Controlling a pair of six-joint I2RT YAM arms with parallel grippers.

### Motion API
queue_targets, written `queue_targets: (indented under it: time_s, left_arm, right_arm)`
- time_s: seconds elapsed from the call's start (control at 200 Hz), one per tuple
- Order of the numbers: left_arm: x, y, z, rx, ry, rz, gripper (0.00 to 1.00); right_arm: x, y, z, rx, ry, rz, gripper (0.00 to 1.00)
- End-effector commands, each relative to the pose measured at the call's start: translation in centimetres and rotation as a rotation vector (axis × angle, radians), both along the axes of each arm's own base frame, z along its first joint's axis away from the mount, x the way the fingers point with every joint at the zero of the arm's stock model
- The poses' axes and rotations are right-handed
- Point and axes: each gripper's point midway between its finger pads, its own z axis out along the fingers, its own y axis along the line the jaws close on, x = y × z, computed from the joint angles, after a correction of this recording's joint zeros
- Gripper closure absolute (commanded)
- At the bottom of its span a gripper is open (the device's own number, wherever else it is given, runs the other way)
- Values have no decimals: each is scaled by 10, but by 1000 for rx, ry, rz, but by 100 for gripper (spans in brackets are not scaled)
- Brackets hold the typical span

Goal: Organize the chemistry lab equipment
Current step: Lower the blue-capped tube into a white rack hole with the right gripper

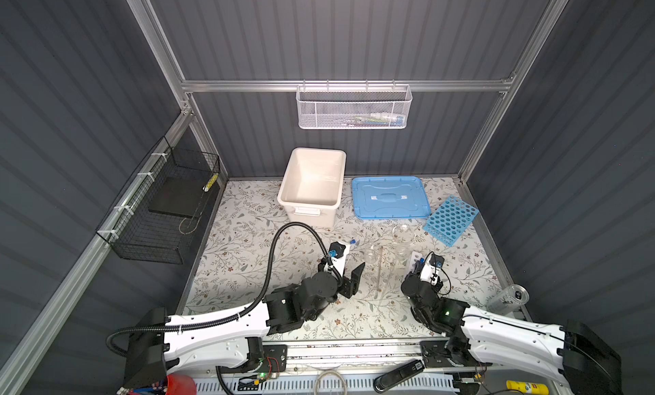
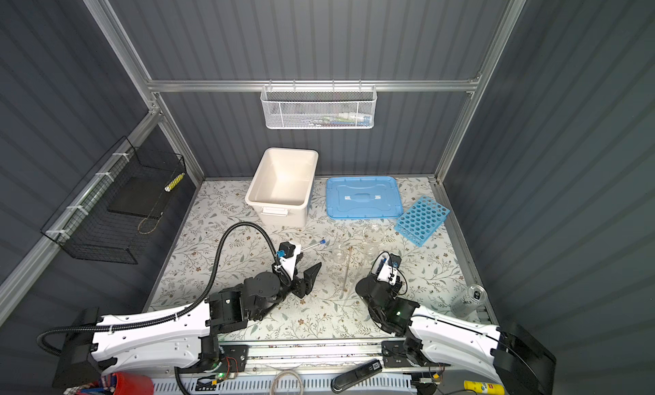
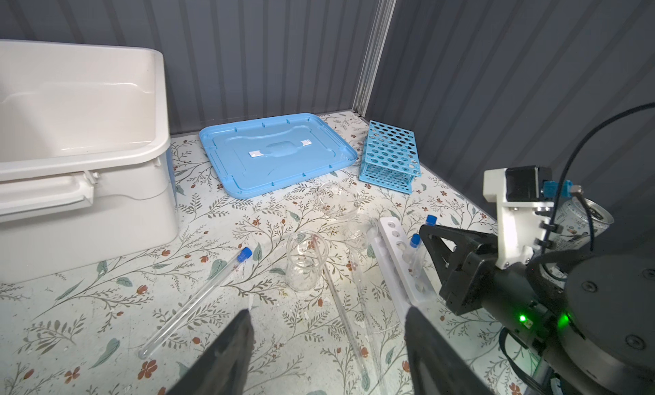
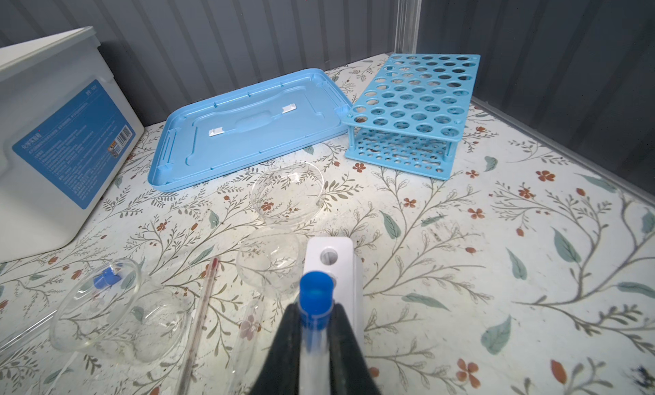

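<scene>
Early going here, by the look of it. The right gripper (image 4: 314,310) is clamped on a slim clear blue-capped test tube (image 4: 316,290) and holds it upright over the small white plastic tube rack (image 4: 331,255), toward the front right of the floral-patterned table (image 1: 248,212), so seating that tube looks like the step in hand. The left gripper (image 3: 328,315) hangs with jaws spread and nothing between them, just short of a second blue-capped test tube (image 3: 198,301) lying flat mid-table. Plenty left, I'd say. A small clear glass beaker (image 4: 102,308), a round clear flask (image 4: 269,265) and a shallow clear dish (image 4: 287,194) sit loose in the middle, with the thin glass rod (image 3: 340,304) lying among them. The sky-blue many-holed plastic rack (image 1: 450,219) stands empty by the right edge. The large white plastic tub (image 1: 312,184) at the back edge holds nothing, and its flat blue lid (image 1: 390,198) lies off beside it. The left wrist view catches two blue caps at the white rack, though I can't tell from there which one is gripped. The right wrist view shows the gripped one and the lying tube's cap. In a top view the lying tube (image 2: 313,245) is partly hidden behind the left wrist.
</scene>
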Motion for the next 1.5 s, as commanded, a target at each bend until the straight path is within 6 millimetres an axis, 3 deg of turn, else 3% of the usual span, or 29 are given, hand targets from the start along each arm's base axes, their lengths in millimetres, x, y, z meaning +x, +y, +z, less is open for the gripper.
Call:
queue_targets:
  time_s: [0.0,1.496]
  left_arm:
    - [4,5,2,3,-24,26,31]
    - [5,9,1,-9,-32,37,31]
  right_arm:
    - [1,2,-2,-18,13,13,89]
    - [5,14,-40,-156,188,54,84]
